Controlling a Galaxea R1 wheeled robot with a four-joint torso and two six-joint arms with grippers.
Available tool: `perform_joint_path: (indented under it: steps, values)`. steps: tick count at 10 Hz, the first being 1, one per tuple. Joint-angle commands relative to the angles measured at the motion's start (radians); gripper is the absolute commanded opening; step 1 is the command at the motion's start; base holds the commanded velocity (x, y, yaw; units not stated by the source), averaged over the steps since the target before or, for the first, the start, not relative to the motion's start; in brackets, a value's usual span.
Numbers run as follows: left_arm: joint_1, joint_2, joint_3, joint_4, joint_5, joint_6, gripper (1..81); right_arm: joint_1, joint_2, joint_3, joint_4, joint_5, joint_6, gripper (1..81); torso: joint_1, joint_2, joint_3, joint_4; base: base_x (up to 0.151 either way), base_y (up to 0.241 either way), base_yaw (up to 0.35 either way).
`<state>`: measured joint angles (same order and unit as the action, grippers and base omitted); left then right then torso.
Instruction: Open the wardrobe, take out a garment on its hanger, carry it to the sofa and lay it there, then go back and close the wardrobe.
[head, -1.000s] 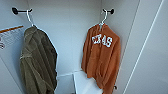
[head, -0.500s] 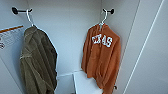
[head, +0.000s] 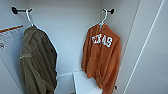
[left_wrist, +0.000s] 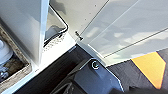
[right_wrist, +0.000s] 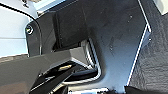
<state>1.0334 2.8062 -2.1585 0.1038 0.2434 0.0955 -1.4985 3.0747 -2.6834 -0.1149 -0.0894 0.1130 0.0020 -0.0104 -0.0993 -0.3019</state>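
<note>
The wardrobe (head: 70, 37) stands open in the head view, its white inside facing me. The garment (head: 102, 60), a burnt-orange hooded sweatshirt with white "TEXAS" letters, hangs at the right inside. Its thin white hanger (head: 104, 17) hooks over a black peg (head: 111, 11) on the right wall. The wardrobe's open right door (head: 150, 50) stands beside it. In the left wrist view a white wardrobe panel (left_wrist: 112, 30) meets the dark floor (left_wrist: 57, 72).
A dark olive-green jacket (head: 37, 62) hangs on a second white hanger (head: 28, 16) at the left. A white box (head: 83, 83) sits low inside, under the sweatshirt. A woven basket (left_wrist: 15, 72) and an orange floor patch (left_wrist: 147, 67) lie near the wardrobe's foot.
</note>
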Motion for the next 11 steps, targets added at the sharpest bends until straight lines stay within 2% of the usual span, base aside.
perform_joint_path:
  steps: [1,5,7,11]
  values:
    - [-0.209,-0.057,0.169,-0.007,0.045,-0.042,81.1,0.046,0.012,0.005,0.012,-0.061,0.002,81.1,0.000,0.000,0.000,0.000,0.000,0.000,0.000]
    - [-0.347,-0.111,0.318,-0.007,0.050,-0.094,81.1,0.051,0.014,0.002,0.011,-0.061,0.002,81.1,0.000,0.000,0.000,0.000,0.000,0.000,0.000]
    - [-0.414,-0.114,0.350,-0.007,0.086,-0.129,81.1,0.051,0.012,-0.002,0.012,-0.061,0.005,81.1,0.000,0.000,0.000,0.000,0.000,0.000,0.000]
    - [-0.567,-0.131,0.411,-0.006,0.096,-0.220,81.1,0.050,0.012,-0.012,0.012,-0.056,0.001,81.1,0.000,0.000,-0.001,0.000,0.000,0.000,0.000]
